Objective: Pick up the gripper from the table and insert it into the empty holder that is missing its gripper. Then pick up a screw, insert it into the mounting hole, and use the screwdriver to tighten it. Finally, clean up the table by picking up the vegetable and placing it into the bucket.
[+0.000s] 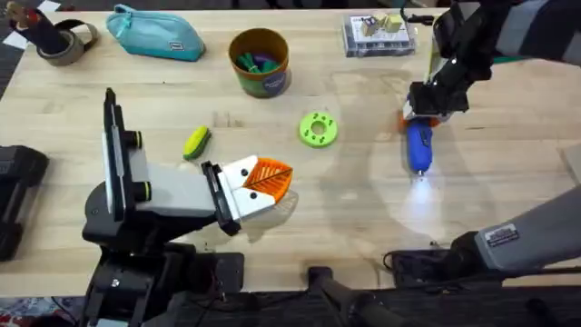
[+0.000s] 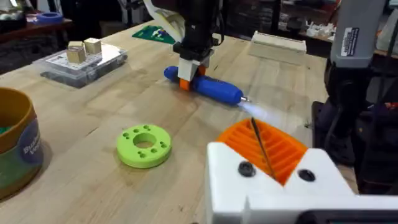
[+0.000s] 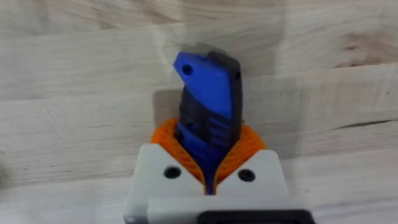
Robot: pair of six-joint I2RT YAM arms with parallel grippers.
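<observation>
The blue screwdriver (image 1: 418, 147) lies on the table at the right, its lit tip toward the front edge. My right gripper (image 1: 427, 113) is shut on its rear half; the right wrist view shows the orange pads (image 3: 249, 146) clamped on the blue body (image 3: 208, 99). In the left wrist view the screwdriver (image 2: 211, 88) lies under the right gripper (image 2: 189, 78). My left gripper (image 1: 263, 180) is shut with nothing in it, right of the yellow-green vegetable (image 1: 196, 143). The tan bucket (image 1: 260, 62) stands at the back middle. The loose gripper and its holder are out of view.
A lime-green disc with holes (image 1: 318, 129) lies between the two grippers. At the back stand a teal pouch (image 1: 154, 34), a tape roll (image 1: 59, 41) and a clear box of small parts (image 1: 379, 34). The bucket (image 2: 15, 143) holds coloured items.
</observation>
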